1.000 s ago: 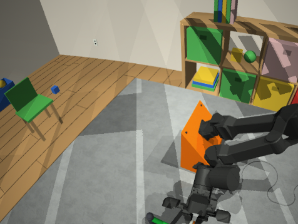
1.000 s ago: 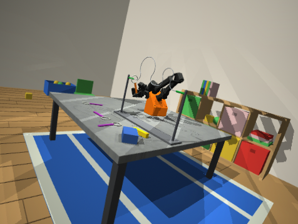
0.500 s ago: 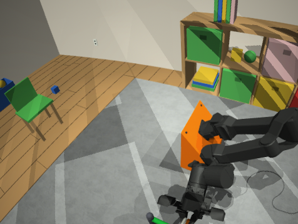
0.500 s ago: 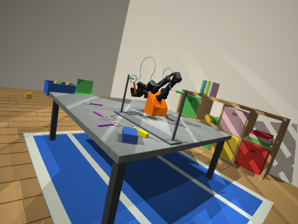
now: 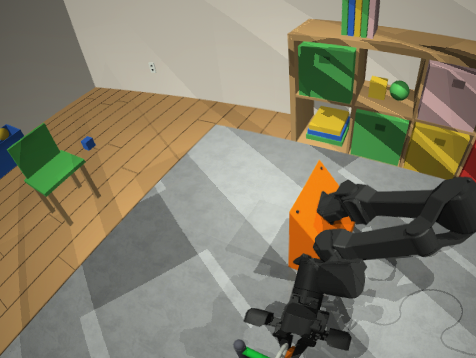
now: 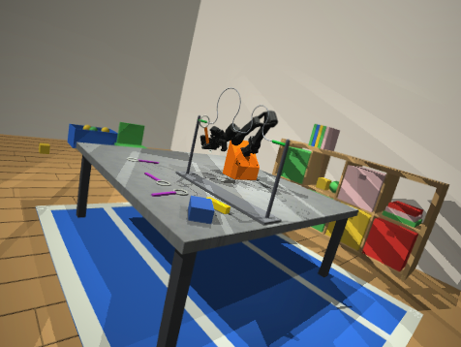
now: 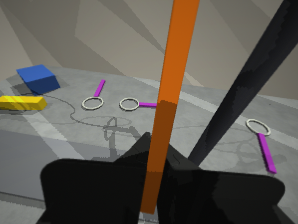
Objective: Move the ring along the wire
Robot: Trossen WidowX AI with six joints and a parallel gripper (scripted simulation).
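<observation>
At table's near edge sit blue block (image 6: 200, 209) & yellow bar (image 6: 220, 205), w/ 3 purple-handled rings behind, then gripper (image 6: 211, 141) clamped tight on orange handle (image 7: 167, 115), ring (image 6: 204, 120) on green wire end (image 6: 203, 117) by far post (image 6: 193, 144).

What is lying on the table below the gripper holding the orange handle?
Below the gripper, shut on the orange handle, the table carries three purple-handled rings, a blue block and a yellow bar. The gripper body and a dark post hide whatever lies directly beneath them.
</observation>
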